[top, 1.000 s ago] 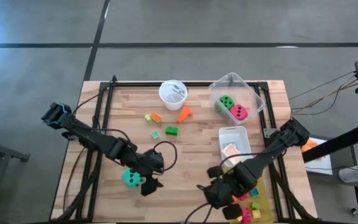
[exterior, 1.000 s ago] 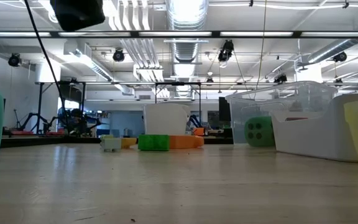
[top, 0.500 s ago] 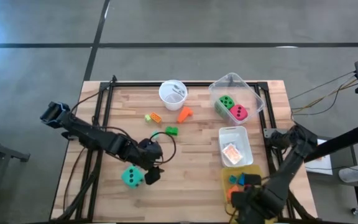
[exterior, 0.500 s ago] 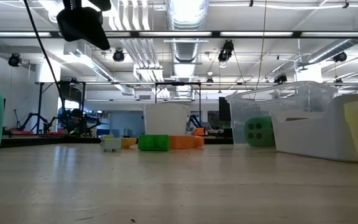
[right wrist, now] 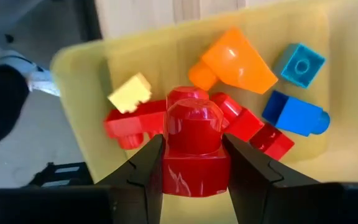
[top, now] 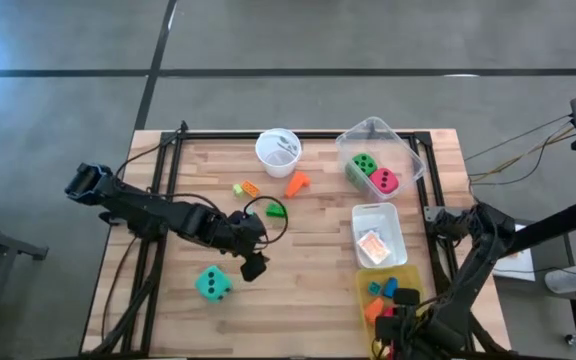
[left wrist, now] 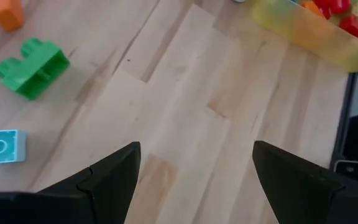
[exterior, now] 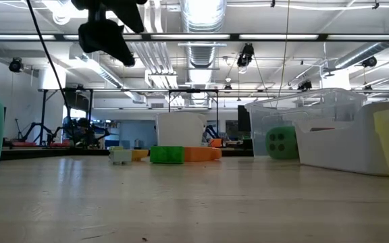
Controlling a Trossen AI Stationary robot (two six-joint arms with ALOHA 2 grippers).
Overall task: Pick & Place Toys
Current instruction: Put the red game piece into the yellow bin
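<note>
Right gripper [right wrist: 194,165] pinches a red block [right wrist: 194,146] above the yellow bin [top: 368,285] at the table's front right corner. Judgement: keep it centred over the bin, then let go low so it doesn't bounce out. Left gripper [top: 251,262], jaws spread and empty, hangs mid-table between the teal die [top: 213,284] and green block [top: 275,210], near the table's middle.
</note>
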